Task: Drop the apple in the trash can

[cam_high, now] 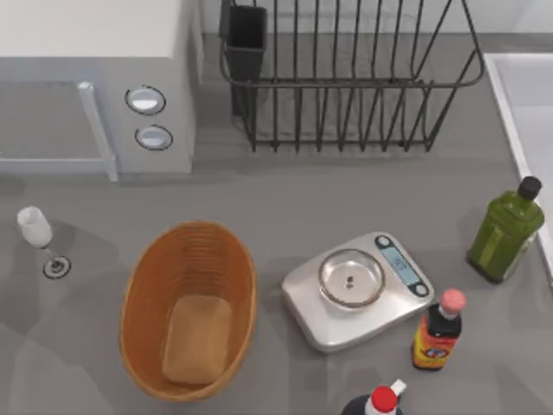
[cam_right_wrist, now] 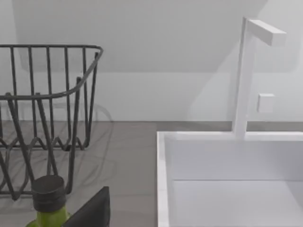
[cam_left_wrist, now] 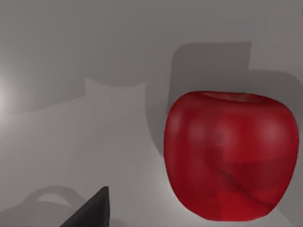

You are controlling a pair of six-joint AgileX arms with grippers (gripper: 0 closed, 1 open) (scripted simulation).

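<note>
The apple (cam_left_wrist: 229,156) is sitting large and close in the left wrist view, resting on a pale grey surface and casting a shadow behind it. One dark finger (cam_left_wrist: 90,213) of the left tool is poking into that view beside the apple, clear of it and not touching; whether the left tool is spread or pressed together cannot be told.

In the right wrist view a single dark finger (cam_right_wrist: 92,210) of the right tool is hanging just beside the cap of the green bottle (cam_right_wrist: 47,201), with the wire rack (cam_right_wrist: 47,118) beyond it and the white sink (cam_right_wrist: 227,175) and its tap (cam_right_wrist: 244,80) to the other side. Whether the right tool is spread or pressed together cannot be told either.

On the tabletop (cam_high: 285,207), the basket (cam_high: 188,309) is lying toward the front left with nothing inside it, and the scale (cam_high: 356,287) is sitting just beside it toward the right. A wine glass (cam_high: 39,238) is standing near the left edge. The green bottle (cam_high: 505,232) is standing near the right edge, by the sink (cam_high: 527,104), and two red-capped bottles (cam_high: 439,328) are standing at the front right. The rack (cam_high: 346,78) and the microwave (cam_high: 95,86) are lining the back edge. A bare grey strip is running across the middle, between the back row and the basket and scale.
</note>
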